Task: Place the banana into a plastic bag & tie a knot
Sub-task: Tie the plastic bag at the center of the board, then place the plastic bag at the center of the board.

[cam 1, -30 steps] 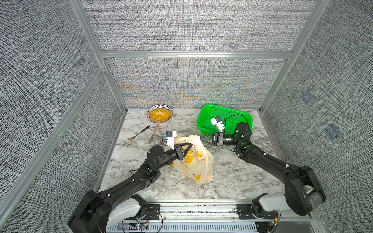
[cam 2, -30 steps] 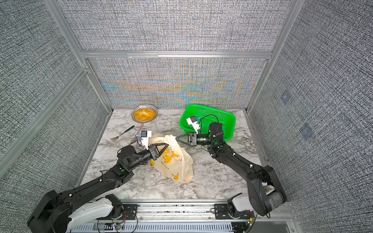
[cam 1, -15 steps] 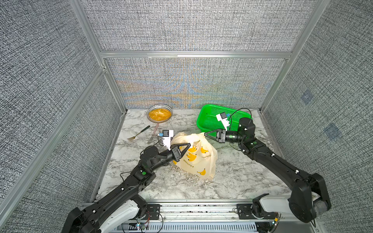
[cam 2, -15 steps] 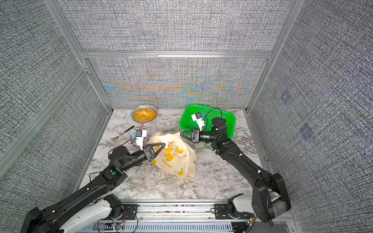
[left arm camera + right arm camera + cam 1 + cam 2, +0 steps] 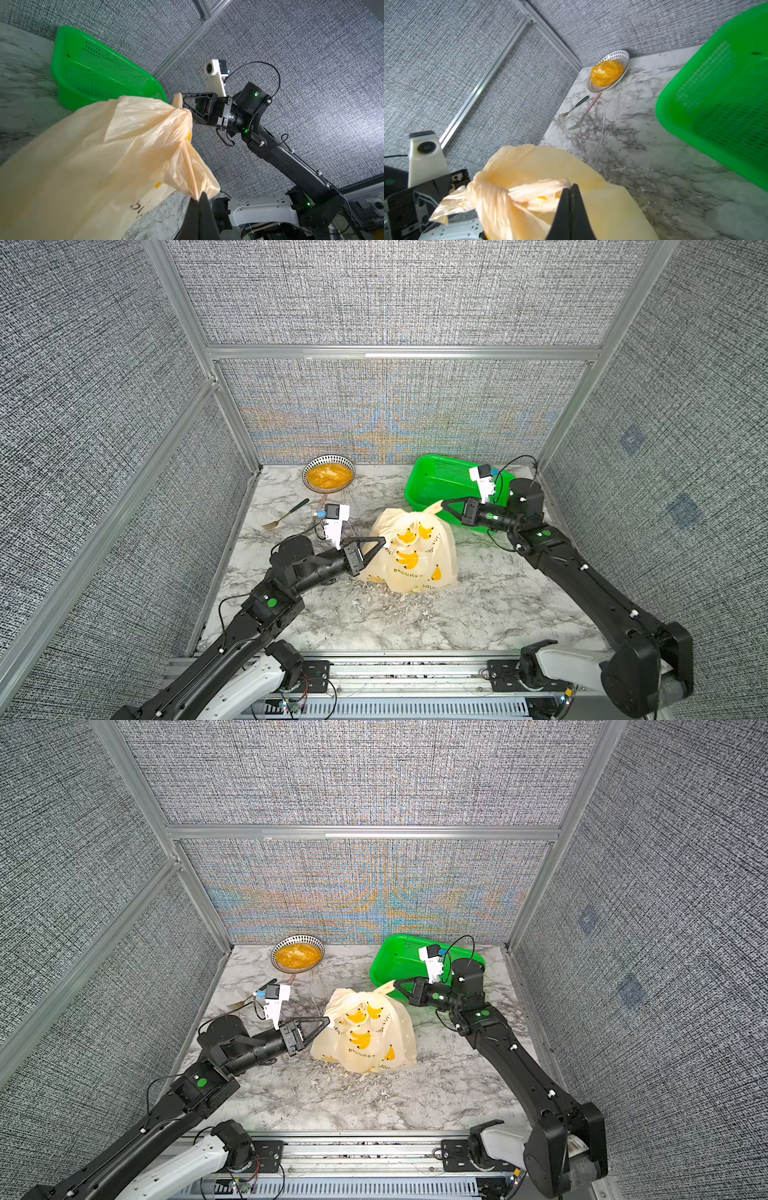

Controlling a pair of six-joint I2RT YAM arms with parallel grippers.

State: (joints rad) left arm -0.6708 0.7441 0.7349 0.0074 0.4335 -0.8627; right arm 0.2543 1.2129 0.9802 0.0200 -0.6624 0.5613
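At the middle of the marble table [image 5: 478, 614] stands the plastic bag [image 5: 411, 560]; the banana is probably inside, hidden. The left gripper [image 5: 385, 541] and right gripper [image 5: 443, 503] each pinch one handle end, closed, on opposite sides of the knot [image 5: 488, 193], the right one farther back.

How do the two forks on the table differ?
The dark-handled fork has a black handle, the pink-handled fork a pale pink one. The dark-handled fork lies nearer the side wall; the pink-handled fork ends right by the bowl. Both lie flat on the table, tines away from the bowl.
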